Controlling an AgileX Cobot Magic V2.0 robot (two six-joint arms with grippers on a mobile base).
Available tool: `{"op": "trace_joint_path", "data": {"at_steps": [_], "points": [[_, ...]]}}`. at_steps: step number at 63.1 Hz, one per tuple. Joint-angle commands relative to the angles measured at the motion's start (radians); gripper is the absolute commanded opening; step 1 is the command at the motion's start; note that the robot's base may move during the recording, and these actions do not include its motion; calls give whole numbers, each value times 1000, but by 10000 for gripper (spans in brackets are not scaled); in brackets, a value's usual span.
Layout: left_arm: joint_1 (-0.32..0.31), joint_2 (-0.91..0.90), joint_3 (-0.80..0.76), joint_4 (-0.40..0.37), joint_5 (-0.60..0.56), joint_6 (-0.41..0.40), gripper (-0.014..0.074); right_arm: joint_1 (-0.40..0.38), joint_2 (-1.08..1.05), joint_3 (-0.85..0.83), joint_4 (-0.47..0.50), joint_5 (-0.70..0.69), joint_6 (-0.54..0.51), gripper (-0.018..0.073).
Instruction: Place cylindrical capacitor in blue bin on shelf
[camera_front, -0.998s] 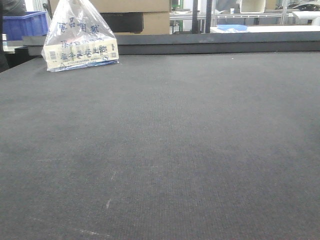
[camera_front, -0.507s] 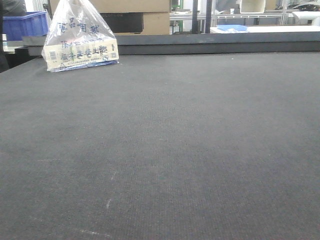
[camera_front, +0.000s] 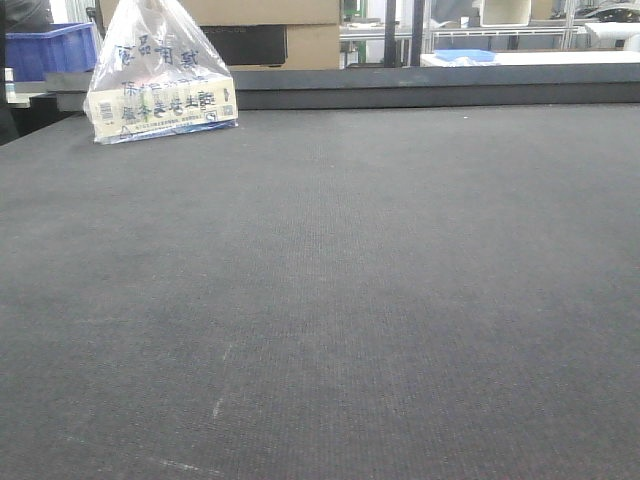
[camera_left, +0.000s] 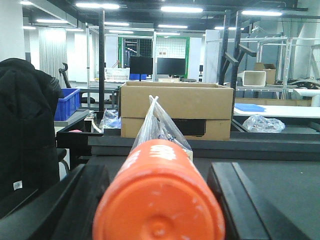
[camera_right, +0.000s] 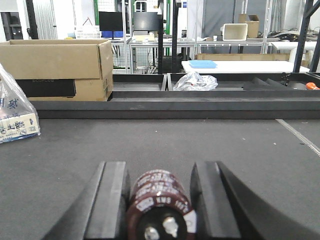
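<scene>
A dark maroon cylindrical capacitor (camera_right: 160, 200) with white print and two metal terminals lies between the black fingers of my right gripper (camera_right: 160, 172), which is shut on it low over the dark table mat (camera_right: 200, 140). In the left wrist view my left gripper (camera_left: 157, 170) is shut on an orange cylinder (camera_left: 160, 200) with white lettering, its round end facing the camera. Neither gripper shows in the front view. The shelf and its blue bin are in view.
A clear plastic bag holding a printed box (camera_front: 160, 75) stands at the mat's far left. A dark raised rail (camera_front: 430, 85) runs along the far edge. Behind it are cardboard boxes (camera_left: 175, 107), a blue crate (camera_front: 50, 48) and metal racks.
</scene>
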Motion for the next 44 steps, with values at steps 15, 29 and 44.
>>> {"op": "trace_joint_path", "data": {"at_steps": [15, 29, 44], "points": [[-4, -7, -1, -9, -15, 0, -111, 1, -5, 3, -8, -16, -4, -163], [-4, -7, -1, -9, -15, 0, -111, 1, -5, 3, -8, -16, -4, -163], [-4, -7, -1, -9, -15, 0, -111, 1, -5, 3, -8, -16, -4, -163]]}}
